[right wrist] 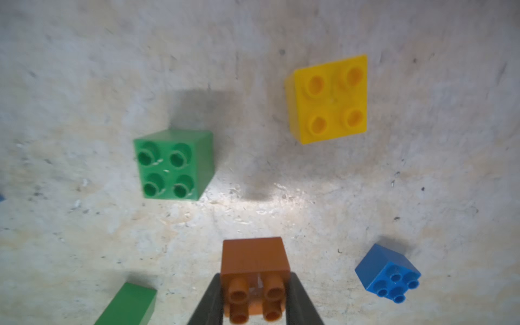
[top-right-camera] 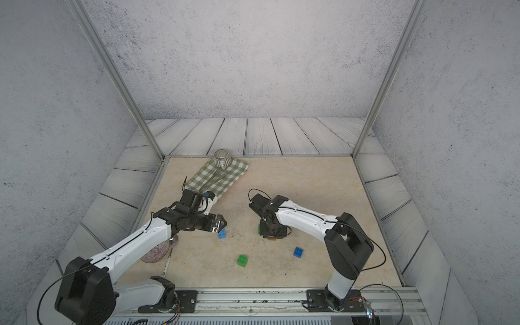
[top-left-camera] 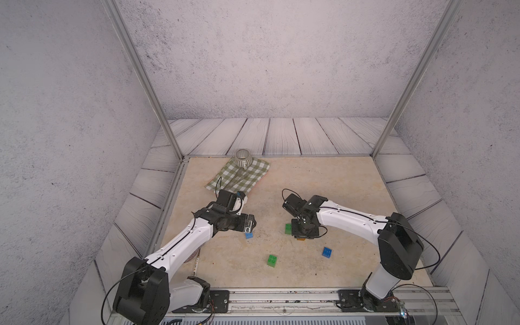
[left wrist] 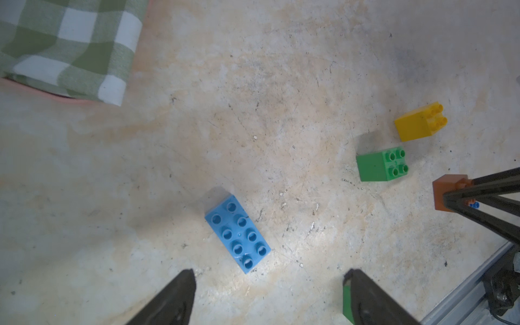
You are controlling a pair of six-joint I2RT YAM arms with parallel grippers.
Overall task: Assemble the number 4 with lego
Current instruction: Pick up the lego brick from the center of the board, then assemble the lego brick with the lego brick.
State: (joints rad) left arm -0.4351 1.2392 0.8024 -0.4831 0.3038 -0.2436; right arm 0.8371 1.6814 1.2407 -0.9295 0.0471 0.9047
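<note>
Our right gripper (right wrist: 254, 289) is clamped on the orange brick (right wrist: 253, 259), one finger against each side wall and the studs showing between them. The wrist view is too close for us to say whether the brick rests on the table (top-left-camera: 337, 183) or hangs just above it. Our left gripper (left wrist: 268, 274) is wide open and empty, poised over the light blue brick (left wrist: 237, 233) and touching nothing.

There is no 4 yet: all six bricks lie apart. In a top view the orange brick peeks out beneath the right gripper near the middle of the frame, with a green brick (top-left-camera: 288, 228) just to its left and the light blue brick further left. The second green brick (top-left-camera: 271, 260) and the dark blue brick (top-left-camera: 327, 252) lie lower in the frame. The yellow brick (right wrist: 329, 98) shows only in the wrist views, near the first green brick. From above, the right arm hides it.

We judge the step in hand to be the pick of the first brick. To do it well, we should lift straight up so the orange brick does not twist between the fingers, and keep it level with its studs upward. We should carry it clear of the near green brick and line it up squarely with its partner before pressing. A loose brick will likely slide when pushed, so the free left gripper would do well to steady the partner during the press.
</note>
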